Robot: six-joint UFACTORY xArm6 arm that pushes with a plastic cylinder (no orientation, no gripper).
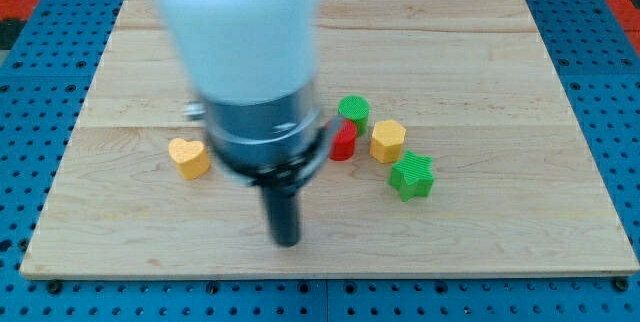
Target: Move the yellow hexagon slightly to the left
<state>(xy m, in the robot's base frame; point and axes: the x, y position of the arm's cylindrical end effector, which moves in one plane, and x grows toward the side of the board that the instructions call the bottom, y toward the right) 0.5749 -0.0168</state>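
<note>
The yellow hexagon point(388, 141) sits right of the board's middle. A red block point(344, 143) lies just to its left, partly hidden by my arm, so its shape is unclear. A green cylinder point(353, 112) stands above the red block, and a green star point(411, 176) lies below and right of the hexagon. A yellow heart point(188, 157) sits at the view's left. My tip point(287, 239) is on the board below and left of the hexagon, well apart from it and touching no block.
The wooden board point(500, 52) lies on a blue perforated surface point(40, 2). My blurred arm body point(250, 62) covers the upper middle of the board and may hide other blocks.
</note>
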